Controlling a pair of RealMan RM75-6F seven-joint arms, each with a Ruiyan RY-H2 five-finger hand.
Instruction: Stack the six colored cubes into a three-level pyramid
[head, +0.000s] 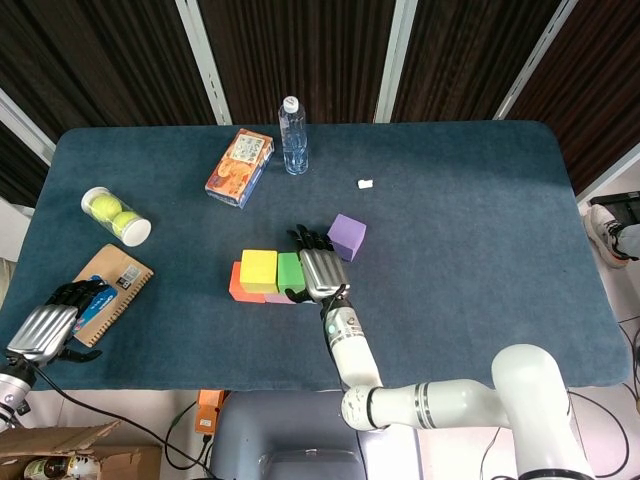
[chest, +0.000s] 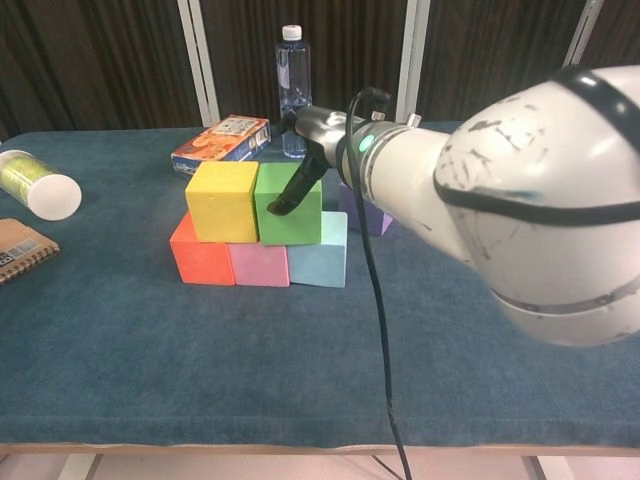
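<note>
Three cubes form the bottom row: orange, pink and light blue. On them sit a yellow cube and a green cube, side by side. A purple cube lies alone on the table, just behind and right of the stack. My right hand hovers over the green cube's right part with its fingers spread, holding nothing. In the chest view a dark finger reaches down over the green cube's front face. My left hand idles at the front left corner, empty.
A water bottle and an orange snack box stand at the back. A tennis ball tube and a notebook lie at the left. A small white scrap sits behind the purple cube on the blue table.
</note>
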